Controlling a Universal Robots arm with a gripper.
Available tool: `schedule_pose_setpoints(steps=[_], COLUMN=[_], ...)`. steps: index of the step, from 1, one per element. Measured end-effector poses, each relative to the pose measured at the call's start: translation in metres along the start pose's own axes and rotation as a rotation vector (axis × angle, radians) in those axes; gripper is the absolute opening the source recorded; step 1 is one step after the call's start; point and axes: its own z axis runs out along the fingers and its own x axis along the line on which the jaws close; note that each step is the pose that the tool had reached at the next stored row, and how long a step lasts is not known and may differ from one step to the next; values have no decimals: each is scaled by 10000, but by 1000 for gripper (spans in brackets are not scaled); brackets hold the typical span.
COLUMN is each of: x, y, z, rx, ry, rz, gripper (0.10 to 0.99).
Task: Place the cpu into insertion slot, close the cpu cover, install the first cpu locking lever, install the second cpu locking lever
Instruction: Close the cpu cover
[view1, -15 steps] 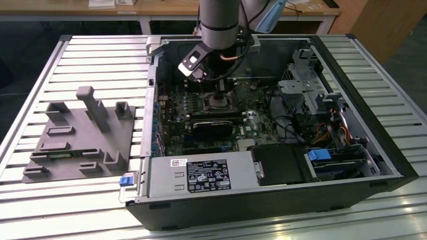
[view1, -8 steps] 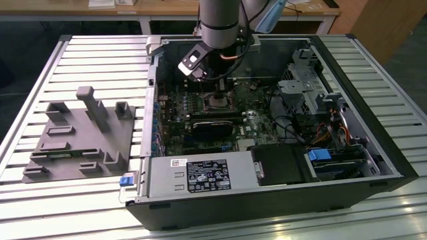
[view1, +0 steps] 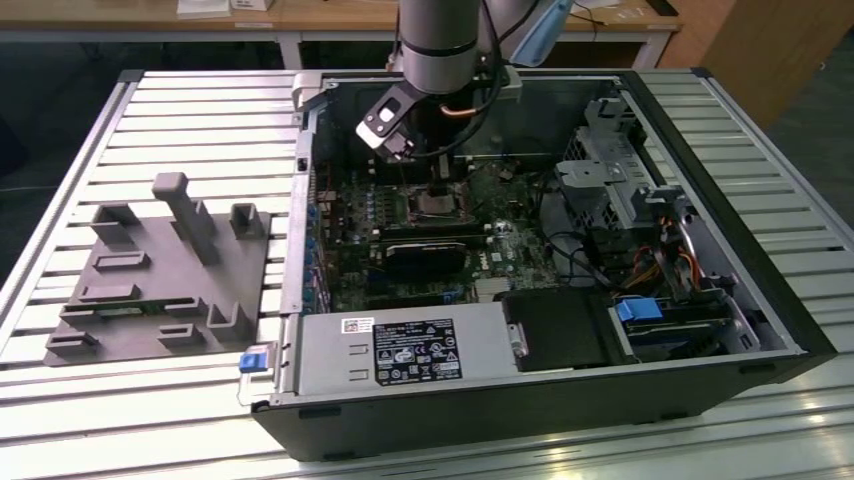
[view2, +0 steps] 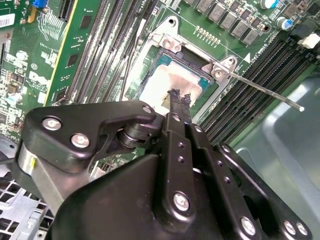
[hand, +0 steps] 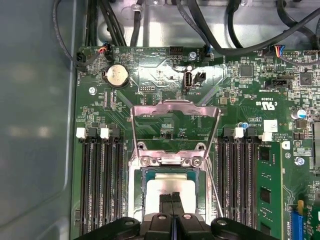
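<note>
The black two-finger gripper (hand: 172, 198) has its fingertips pressed together with nothing between them. They sit directly over the cpu (hand: 159, 189), a small flat square chip with a pale silvery-grey top; whether they touch it cannot be told. The cpu lies flat in its socket on the green motherboard (hand: 240, 100). The cpu cover (hand: 175, 106), a thin silvery metal frame with a large central opening, stands raised on its hinge just beyond the socket, not closed. In the second wrist view, a thin metal locking lever (view2: 265, 90) angles outward from a socket corner, unlatched. In the exterior view, the arm reaches into the open black computer case (view1: 534, 410) on a slatted metal table (view1: 200, 110). A grey moulded fixture (view1: 160, 270) rests on the exterior view's left.
</note>
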Motion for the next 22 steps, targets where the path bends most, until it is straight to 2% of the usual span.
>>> schedule_pose_setpoints(steps=[15, 22], x=[1, 1], y=[14, 17], z=[-173, -210], rx=[1, 0], ry=[-2, -1], rz=[19, 24], gripper=[106, 106])
